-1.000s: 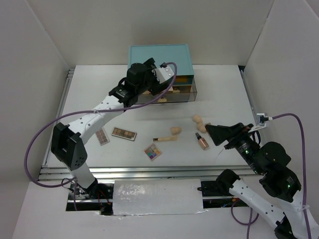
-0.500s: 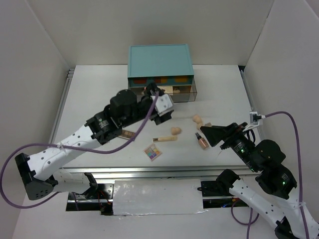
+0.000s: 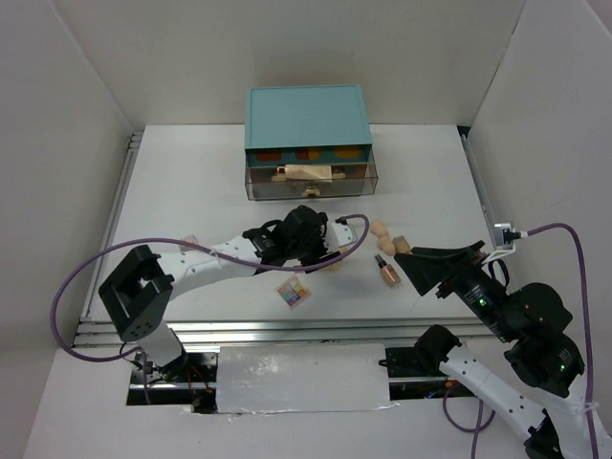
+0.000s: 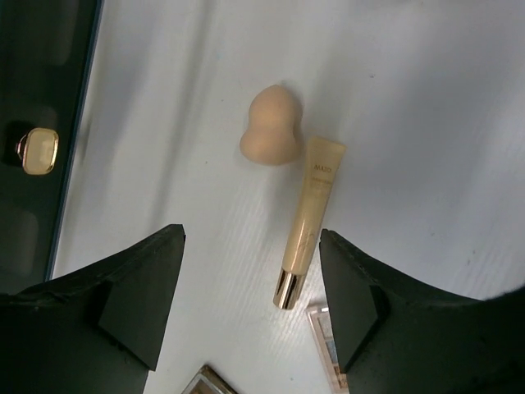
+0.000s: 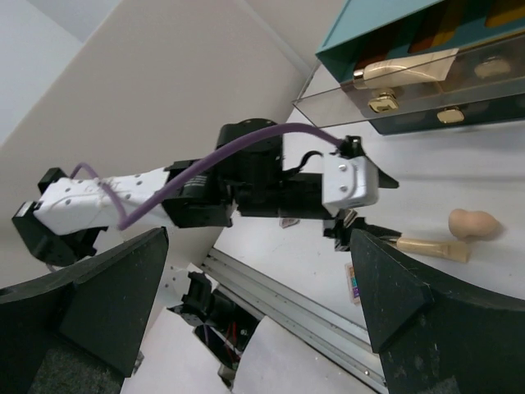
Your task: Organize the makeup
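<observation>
Back from the chest point(image 3: 306, 120), the left pincer point(image 4: 250, 240) now hangs released and empty over the beige tube point(image 4: 308, 209) on the table point(image 3: 191, 182); the right pincer point(image 5: 258, 246) waits, released too. The square palette point(image 3: 294, 293), beige tube, sponge point(image 4: 271, 127) and brownish bottle point(image 3: 387, 271) lie loose. Farther off, the open drawer point(image 3: 368, 182) holds one pale tube point(image 3: 308, 172). Most of the sorting seems left. The beige tube's print is unreadable.
</observation>
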